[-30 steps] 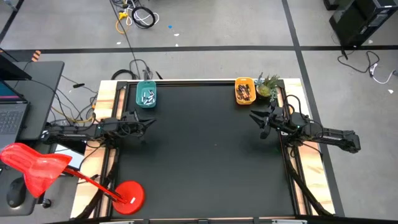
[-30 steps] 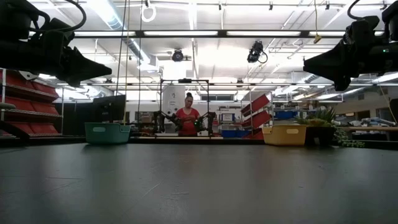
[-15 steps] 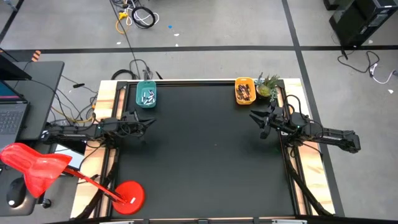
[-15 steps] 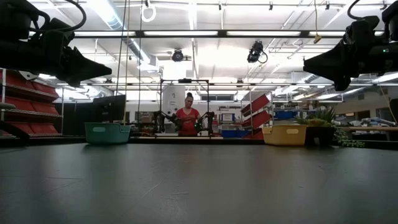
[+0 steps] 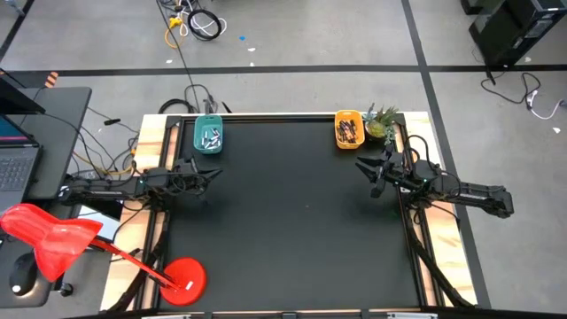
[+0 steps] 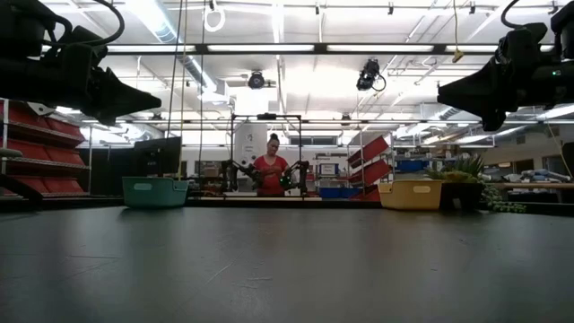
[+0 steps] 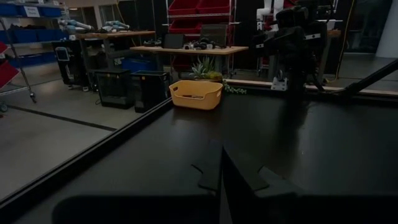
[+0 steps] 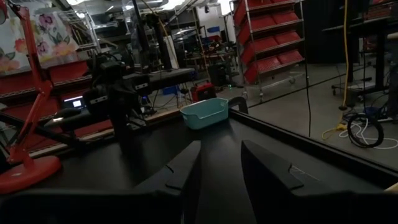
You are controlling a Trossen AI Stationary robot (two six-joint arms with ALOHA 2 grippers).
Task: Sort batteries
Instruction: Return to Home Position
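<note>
The batteries lie in two small trays at the table's far edge. Pale silvery ones (image 5: 210, 137) fill the teal tray (image 5: 198, 142) at far left, and dark ones (image 5: 349, 131) lie in the yellow tray (image 5: 337, 129) at far right. My left gripper (image 5: 215, 174) hovers level at the table's left edge, shut and holding nothing (image 7: 221, 177). At the right edge my right gripper (image 5: 368, 175) also hovers level, its fingers open with nothing between them (image 8: 221, 168). Both grippers stand well clear of the trays.
A black mat (image 5: 292, 221) covers the table between the arms. A small potted plant (image 5: 381, 122) stands beside the yellow tray. A red desk lamp (image 5: 182, 276) sits at the near left corner. A person (image 6: 271, 170) stands far behind the table.
</note>
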